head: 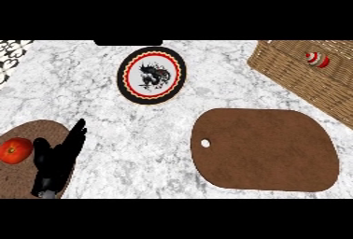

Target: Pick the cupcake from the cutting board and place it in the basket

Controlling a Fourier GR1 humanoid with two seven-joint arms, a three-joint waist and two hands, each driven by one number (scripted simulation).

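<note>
A brown cutting board (265, 149) lies at the right of the marble counter, and nothing rests on it. The wicker basket (289, 70) stands at the far right, partly cut off by the view's edge. Inside it sits the cupcake (317, 59), red and white striped. My left hand (59, 156) shows at the lower left, fingers straight and pointing up, over the edge of a brown mat. My right hand appears nowhere in the view.
A round plate (151, 74) with a black, red and white pattern lies at the back centre. A red tomato (15, 150) sits on a round brown mat (21, 179) at the lower left.
</note>
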